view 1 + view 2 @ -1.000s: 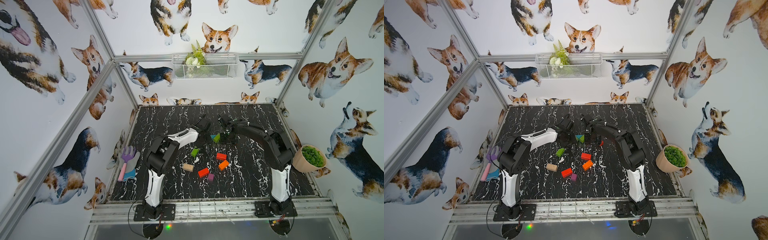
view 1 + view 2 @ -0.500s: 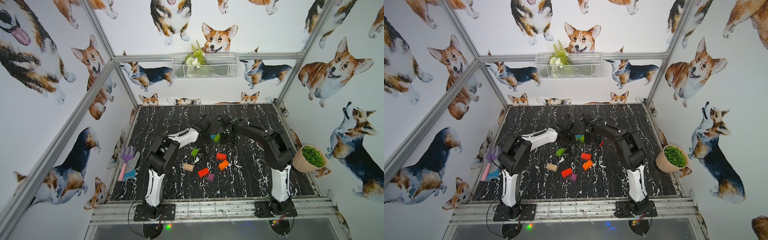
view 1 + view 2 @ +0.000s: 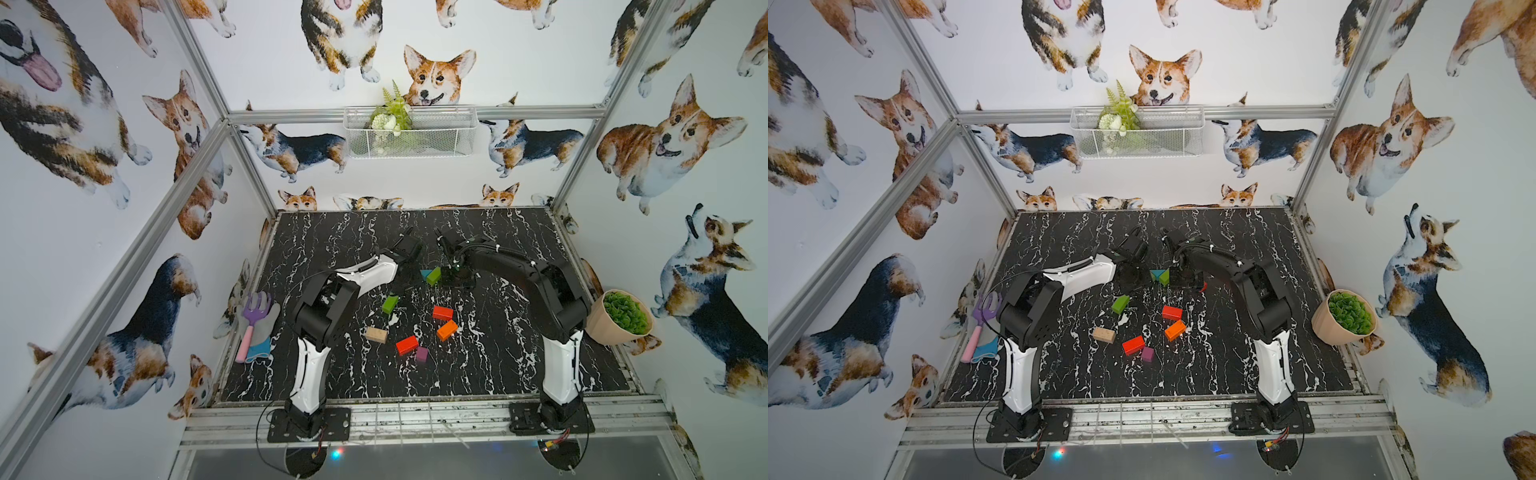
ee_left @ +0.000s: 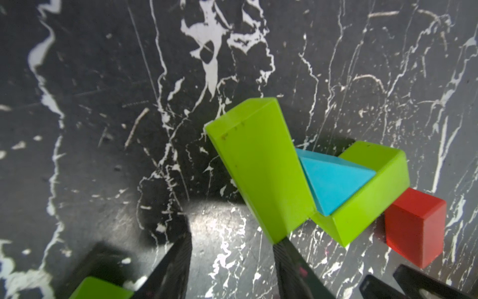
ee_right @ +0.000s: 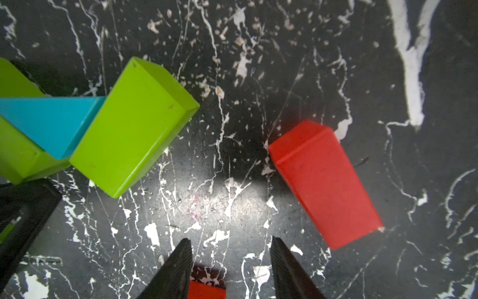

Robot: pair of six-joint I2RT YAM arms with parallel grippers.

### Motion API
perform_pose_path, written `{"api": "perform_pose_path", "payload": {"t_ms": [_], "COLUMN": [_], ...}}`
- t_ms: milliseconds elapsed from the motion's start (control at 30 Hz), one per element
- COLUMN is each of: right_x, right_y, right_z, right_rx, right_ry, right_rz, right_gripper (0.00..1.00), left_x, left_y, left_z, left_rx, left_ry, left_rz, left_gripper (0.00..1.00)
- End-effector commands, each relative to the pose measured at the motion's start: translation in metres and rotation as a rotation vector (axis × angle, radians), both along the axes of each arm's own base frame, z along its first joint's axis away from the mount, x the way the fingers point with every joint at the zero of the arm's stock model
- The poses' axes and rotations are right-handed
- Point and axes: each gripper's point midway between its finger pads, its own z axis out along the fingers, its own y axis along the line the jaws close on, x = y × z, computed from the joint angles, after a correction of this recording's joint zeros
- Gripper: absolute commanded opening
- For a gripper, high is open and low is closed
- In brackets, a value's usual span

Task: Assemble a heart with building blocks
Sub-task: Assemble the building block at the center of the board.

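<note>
Clock: 12 o'clock is the far wall with the wire basket [image 3: 409, 133]; 6 o'clock is the side with the arms' bases.
Counter [image 3: 340, 245]: black with white veins; all the blocks lie around its middle.
Heart [image 3: 433, 275]: only a start, a V of three blocks a little toward 12 o'clock from the middle of the counter.
Teal triangle [image 4: 333, 181]: wedged in the V, touching a green brick on each side.
First green brick [image 4: 258, 165]: at the triangle's 9 o'clock, hidden under the left arm in both top views.
Second green brick [image 5: 134, 126]: at the triangle's 3 o'clock.
Far red brick [image 5: 326, 183]: at 3 o'clock of the second green brick, with bare counter between them.
Left pincer [image 4: 232, 240]: at 9 o'clock of the V, jaws moderately apart over bare counter, gripping nothing; one fingertip [image 4: 284, 251] seems to meet a corner of the first green brick.
Right pincer [image 5: 231, 244]: at 3 o'clock of the V, jaws moderately apart and empty, facing the gap between the second green brick and the far red brick.
Third green brick [image 3: 390, 304]: alone, at 7 o'clock of the triangle.
Middle red brick [image 3: 442, 312]: at 5 o'clock of the triangle.
Orange brick [image 3: 447, 330]: just beside the middle red brick, at its 6 o'clock.
Beige brick [image 3: 376, 334]: at 7 o'clock, beyond the third green brick.
Near red brick [image 3: 407, 345]: at 6 o'clock.
Purple cube [image 3: 422, 354]: just beside the near red brick, at its 4 o'clock.
Rake [image 3: 255, 309]: off the counter's 9 o'clock edge.
Plant pot [image 3: 621, 318]: off the 3 o'clock edge.
</note>
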Motion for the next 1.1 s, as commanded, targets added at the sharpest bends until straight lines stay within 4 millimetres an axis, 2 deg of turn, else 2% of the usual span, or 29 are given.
{"api": "perform_pose_path", "payload": {"t_ms": [0, 133, 167, 233, 333, 433, 500, 767, 900, 1067], "right_x": [0.001, 0.002, 0.002, 0.005, 0.008, 0.013, 0.016, 0.023, 0.026, 0.030], "right_y": [0.003, 0.013, 0.016, 0.022, 0.028, 0.031, 0.031, 0.037, 0.033, 0.028], "right_z": [0.005, 0.007, 0.007, 0.006, 0.004, 0.000, -0.002, -0.015, -0.015, -0.014], "right_rx": [-0.004, -0.006, -0.013, -0.020, -0.029, -0.042, -0.057, -0.062, -0.078, -0.082], "right_ry": [-0.014, -0.027, -0.031, -0.036, -0.035, -0.031, -0.034, -0.021, -0.032, -0.035], "right_rz": [0.000, 0.028, 0.038, 0.053, 0.061, 0.065, 0.059, 0.057, 0.046, 0.027], "right_gripper": [0.58, 0.62, 0.67, 0.69, 0.70, 0.71, 0.71, 0.70, 0.70, 0.69], "left_x": [0.000, -0.002, -0.002, -0.003, -0.005, -0.008, -0.011, -0.031, -0.037, -0.044], "left_y": [0.003, 0.005, 0.005, 0.001, -0.006, -0.004, 0.003, 0.053, 0.062, 0.063], "left_z": [0.000, 0.003, 0.003, 0.006, 0.017, 0.032, 0.042, 0.073, 0.081, 0.081], "left_rx": [0.015, 0.018, 0.014, -0.008, -0.051, -0.049, -0.027, 0.099, 0.115, 0.097], "left_ry": [0.006, 0.000, 0.000, 0.002, -0.010, -0.032, -0.046, -0.097, -0.111, -0.105], "left_rz": [0.005, 0.006, 0.002, -0.007, -0.029, -0.046, -0.056, -0.038, -0.043, -0.040], "left_gripper": [0.55, 0.55, 0.55, 0.55, 0.55, 0.56, 0.56, 0.57, 0.57, 0.57]}}
